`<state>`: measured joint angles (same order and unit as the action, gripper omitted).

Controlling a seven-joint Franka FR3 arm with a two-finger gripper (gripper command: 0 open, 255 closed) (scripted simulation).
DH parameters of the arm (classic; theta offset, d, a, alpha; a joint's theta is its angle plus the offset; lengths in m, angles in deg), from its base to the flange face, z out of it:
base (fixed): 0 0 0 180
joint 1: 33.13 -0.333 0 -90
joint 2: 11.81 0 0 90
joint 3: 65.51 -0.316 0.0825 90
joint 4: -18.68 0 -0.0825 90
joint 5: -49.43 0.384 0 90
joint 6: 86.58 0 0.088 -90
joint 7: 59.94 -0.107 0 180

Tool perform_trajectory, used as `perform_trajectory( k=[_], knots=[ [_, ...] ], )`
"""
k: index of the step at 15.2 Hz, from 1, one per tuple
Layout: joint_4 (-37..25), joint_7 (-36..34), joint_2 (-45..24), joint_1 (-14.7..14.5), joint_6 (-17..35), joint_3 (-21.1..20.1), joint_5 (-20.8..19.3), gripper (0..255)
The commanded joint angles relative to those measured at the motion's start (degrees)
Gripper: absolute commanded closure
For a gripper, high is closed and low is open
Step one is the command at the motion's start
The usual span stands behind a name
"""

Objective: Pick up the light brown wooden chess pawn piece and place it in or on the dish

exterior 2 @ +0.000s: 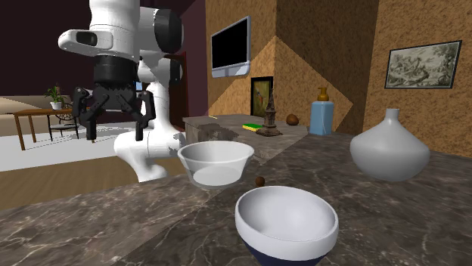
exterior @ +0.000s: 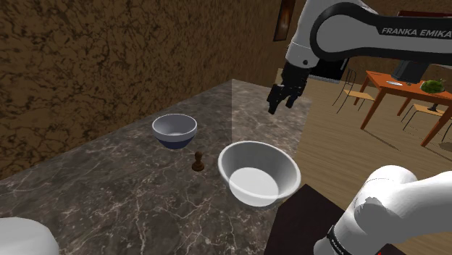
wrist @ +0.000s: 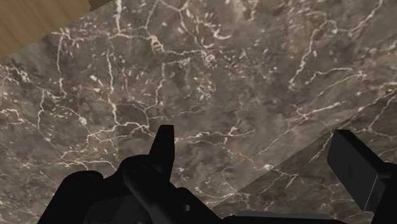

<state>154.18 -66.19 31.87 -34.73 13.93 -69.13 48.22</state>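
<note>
In the shoulder view, the nearest of the task's things is the white bowl [exterior: 239, 153], low and just right of centre on the marble table [exterior: 109, 188]. Just to its left and a little farther back stands the pawn [exterior: 197, 162], dark brown as drawn. It is upright on its base and touches neither that bowl nor the blue-bottomed bowl [exterior: 174, 139] behind it to the upper left. Either bowl could be the dish. The white one looks slightly closer to the pawn.

Farthest back, the hand [exterior: 281, 105] hangs in the upper right of centre, well above the table and near its far edge. Its fingers are spread apart, with nothing between them. The wrist view agrees: the hand [wrist: 257, 159] is spread over bare table [wrist: 222, 76].

So from the hand the pawn lies down and to the lower left of this frame, nearer the camera, past the white bowl's far rim. The second exterior view gives the mirror reading, with the hand [exterior 2: 116, 125] upper left and the pawn [exterior 2: 259, 180] low at centre, between the white bowl [exterior 2: 215, 160] and the blue-bottomed bowl [exterior 2: 287, 234].

The pawn's long axis is vertical. A straight descent with the fingers astride it seems to fit, once the hand has moved across above it.
</note>
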Motion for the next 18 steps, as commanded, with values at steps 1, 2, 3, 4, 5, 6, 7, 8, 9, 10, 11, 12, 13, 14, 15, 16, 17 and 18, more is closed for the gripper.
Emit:
perform_trajectory(
  k=[1,2,3,4,5,6,7,8,9,10,11,12,13,14,15,16,17,18],
  knots=[
    [-0.2,-2.4,-1.3,-1.0,0.8,-2.2,1.6,0],
    [-0.4,-3.5,-2.1,-1.4,1.3,-3.2,2.3,0],
    [-0.5,-4.6,-2.9,-1.9,1.9,-4.3,3.1,0],
    [-0.7,-5.8,-3.7,-2.3,2.4,-5.3,3.7,0],
    [-1.0,-6.9,-4.6,-2.7,3.0,-6.4,4.4,0],
    [-1.4,-8.0,-5.5,-3.2,3.5,-7.4,5.0,0],
    [-1.8,-9.1,-6.5,-3.5,4.1,-8.4,5.6,0],
    [-2.2,-10.2,-7.6,-3.9,4.7,-9.5,6.2,0],
    [-2.7,-11.3,-8.7,-4.3,5.3,-10.5,6.7,0],
    [-3.3,-12.4,-9.8,-4.6,5.8,-11.6,7.2,0],
    [-3.9,-13.5,-11.0,-4.9,6.4,-12.6,7.6,0],
    [-4.6,-14.6,-12.3,-5.2,7.0,-13.7,8.0,0],
    [-5.4,-15.7,-13.5,-5.4,7.5,-14.7,8.4,0],
    [-6.2,-16.9,-14.9,-5.7,8.1,-15.8,8.6,0],
    [-7.0,-18.0,-16.2,-5.9,8.6,-16.8,8.9,0],
    [-8.0,-19.1,-17.6,-6.1,9.2,-17.9,9.0,0],
    [-8.9,-20.3,-19.1,-6.3,9.7,-18.9,9.1,0],
    [-10.0,-21.5,-20.6,-6.4,10.2,-20.0,9.1,0]
  ],
)
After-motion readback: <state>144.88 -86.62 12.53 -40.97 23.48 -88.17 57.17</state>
